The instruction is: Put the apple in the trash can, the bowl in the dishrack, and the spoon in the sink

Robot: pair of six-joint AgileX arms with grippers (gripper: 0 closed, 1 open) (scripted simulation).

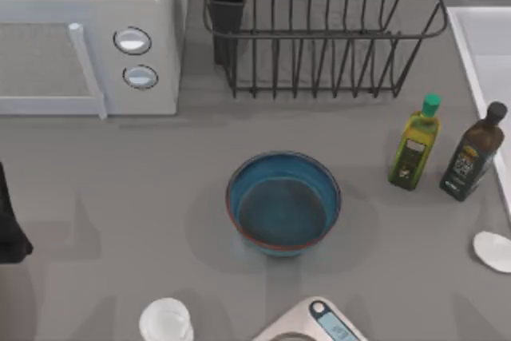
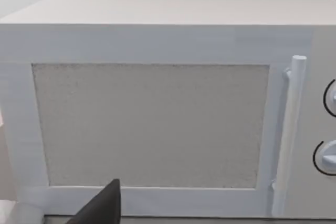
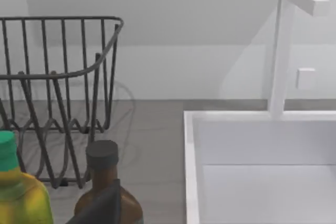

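- Standing upright near the middle of the grey counter [image 1: 120, 197], the blue bowl [image 1: 283, 205] is seen from above, apart from everything else.
- The black wire dishrack [image 1: 319, 29] is set behind the bowl, beside a white microwave [image 1: 88, 37].
- The sink [image 1: 487, 45] is placed at the counter's right edge, with two bottles [image 1: 415, 145] just beside it.
- The pale spoon [image 1: 493, 249] is laid near the right edge, in front of the sink.
- The left tool [image 1: 9, 225] is parked at the left edge; whether either tool is open or closed cannot be told.
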